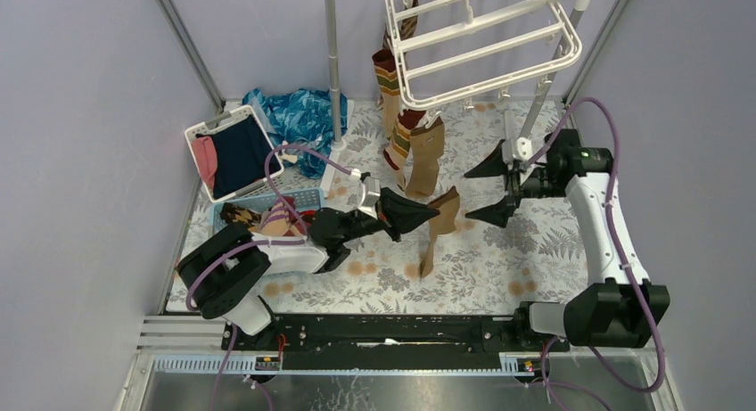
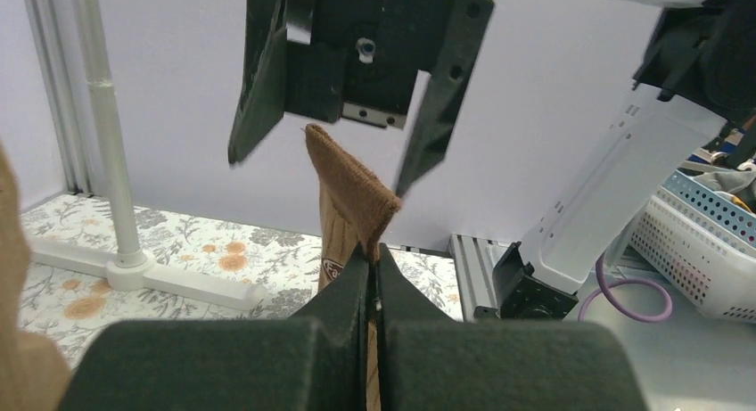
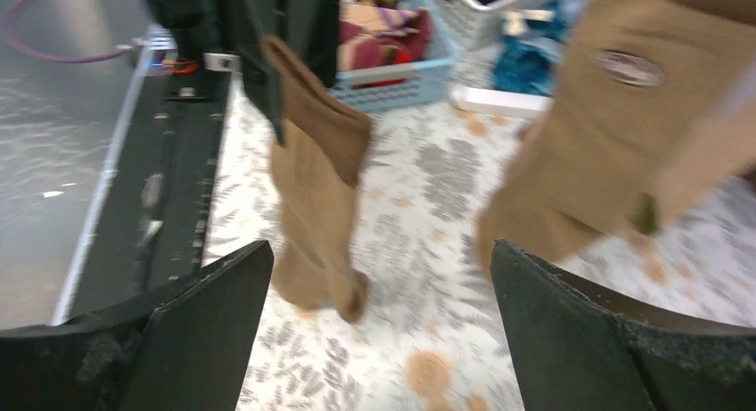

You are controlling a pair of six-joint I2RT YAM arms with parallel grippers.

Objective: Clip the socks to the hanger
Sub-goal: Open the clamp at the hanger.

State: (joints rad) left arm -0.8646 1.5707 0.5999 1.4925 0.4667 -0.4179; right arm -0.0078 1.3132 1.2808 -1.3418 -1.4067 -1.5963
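Left gripper [image 1: 429, 215] is clamped tight on a tan sock [image 1: 444, 206], which dangles mid-table below the hanger [image 1: 490, 81]. Right gripper [image 1: 490, 191] gapes wide just beside it. A few hung socks [image 1: 426, 157] are already clipped, more wait in the basket [image 1: 308, 197]. Plenty left!

Our floral tabletop [image 1: 535, 250] carries, far left, a blue cloth [image 1: 299, 117], a white basket [image 1: 218, 121] and a blue basket [image 1: 303, 197].
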